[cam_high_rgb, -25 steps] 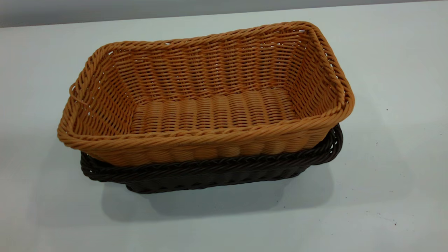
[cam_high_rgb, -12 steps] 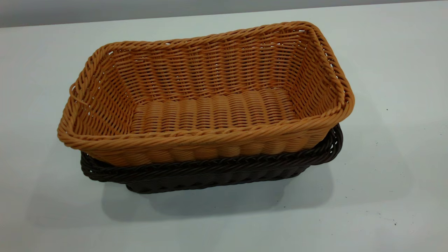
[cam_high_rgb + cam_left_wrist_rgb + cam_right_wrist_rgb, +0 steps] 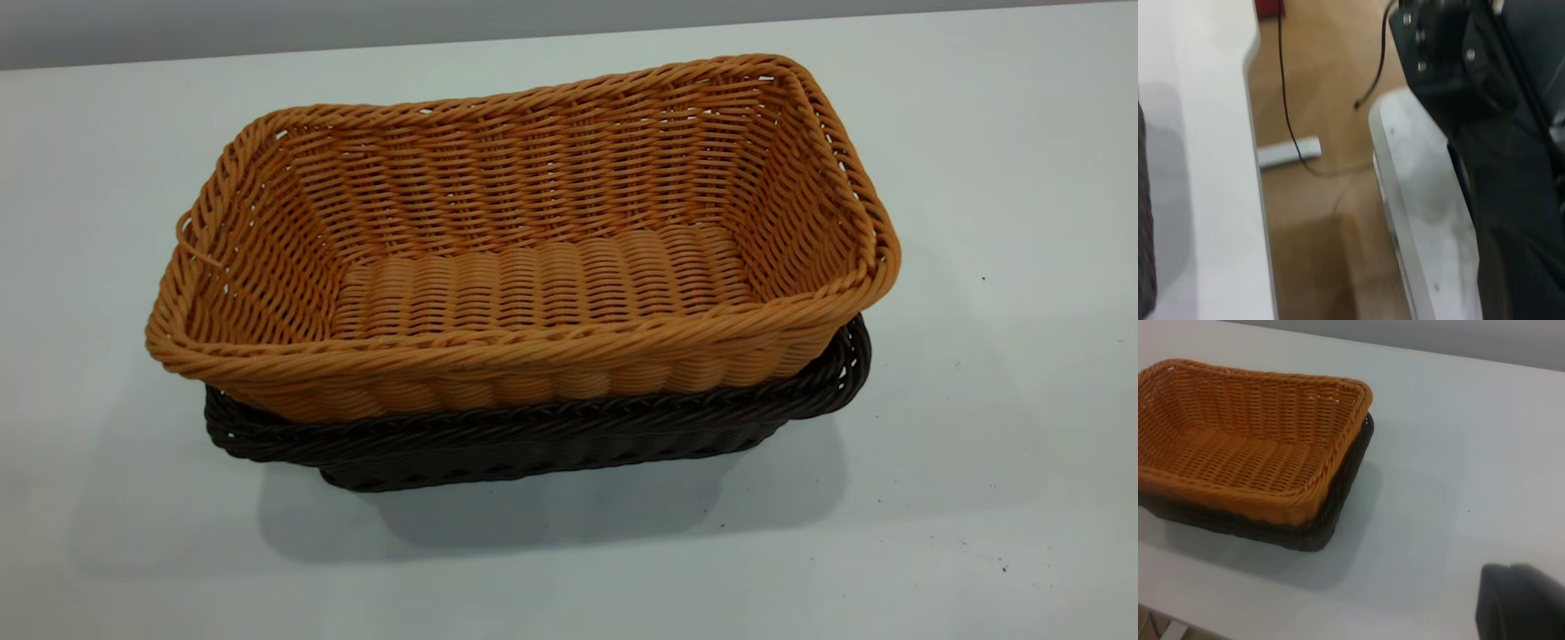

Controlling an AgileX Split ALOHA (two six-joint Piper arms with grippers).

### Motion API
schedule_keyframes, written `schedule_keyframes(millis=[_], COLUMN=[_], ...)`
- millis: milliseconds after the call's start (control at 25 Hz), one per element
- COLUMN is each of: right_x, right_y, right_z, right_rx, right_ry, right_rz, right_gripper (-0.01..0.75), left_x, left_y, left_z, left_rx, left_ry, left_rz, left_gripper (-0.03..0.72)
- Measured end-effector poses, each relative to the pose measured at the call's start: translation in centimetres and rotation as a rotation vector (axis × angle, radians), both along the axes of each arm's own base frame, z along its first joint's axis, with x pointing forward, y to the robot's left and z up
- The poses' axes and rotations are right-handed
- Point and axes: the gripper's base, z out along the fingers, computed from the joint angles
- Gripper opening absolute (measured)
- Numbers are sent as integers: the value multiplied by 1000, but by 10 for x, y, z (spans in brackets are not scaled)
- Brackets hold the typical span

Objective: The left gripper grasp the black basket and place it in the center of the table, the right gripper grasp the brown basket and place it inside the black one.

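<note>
Brown basket (image 3: pixel 524 258) unmoved, nested in black basket (image 3: pixel 533 440); both end effectors' state can't tell.

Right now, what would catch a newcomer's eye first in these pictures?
The brown basket stands out first: bright orange-tan, nested inside the black basket near the middle of the white table. Only the dark rim and lower wall show beneath it. Neither gripper is near the baskets; a dark part juts into the right wrist view's corner.
</note>
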Motion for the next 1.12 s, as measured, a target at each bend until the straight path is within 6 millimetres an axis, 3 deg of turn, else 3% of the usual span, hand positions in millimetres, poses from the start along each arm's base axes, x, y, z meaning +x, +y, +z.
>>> schedule_keyframes(millis=[160, 520, 1120], right_x=[0, 0, 0], right_y=[0, 0, 0], right_z=[0, 0, 0], right_rx=[0, 1, 1], right_ry=[0, 0, 0], right_rz=[0, 0, 0], right_gripper=[5, 5, 5], left_x=[-3, -2, -2], left_y=[8, -4, -4], left_z=[0, 0, -1], left_rx=[-49, -159, -151], left_ry=[57, 68, 62], left_rz=[1, 15, 76], left_gripper=[-1, -1, -1])
